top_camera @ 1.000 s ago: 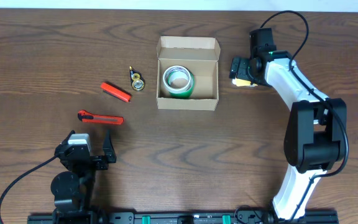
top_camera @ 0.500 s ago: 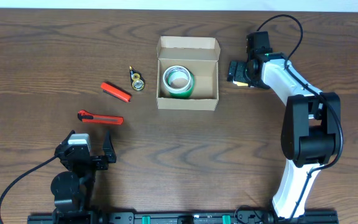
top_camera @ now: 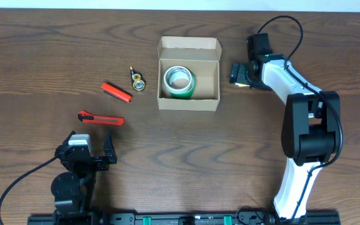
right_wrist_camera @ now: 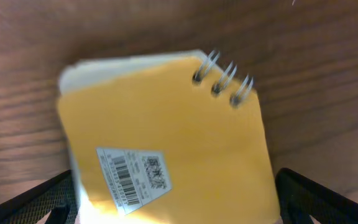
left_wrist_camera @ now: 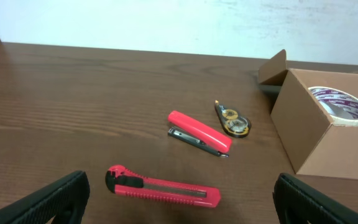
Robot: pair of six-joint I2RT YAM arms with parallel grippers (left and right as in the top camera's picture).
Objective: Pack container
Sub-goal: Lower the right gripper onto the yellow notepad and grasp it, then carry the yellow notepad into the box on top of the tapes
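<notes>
Two arms on this one. The left arm (top_camera: 74, 167) sits folded low at the near left, jaws wide with nothing between them. The right arm (top_camera: 292, 94) reaches far, just right of the open cardboard box (top_camera: 189, 105) at the far middle of the tabletop, with its jaws spread wide over a yellow spiral notepad (right_wrist_camera: 166, 137). Only that wrist cam shows the notepad's barcode sticker. Overhead shows the tape roll (top_camera: 179, 81) inside the box.
</notes>
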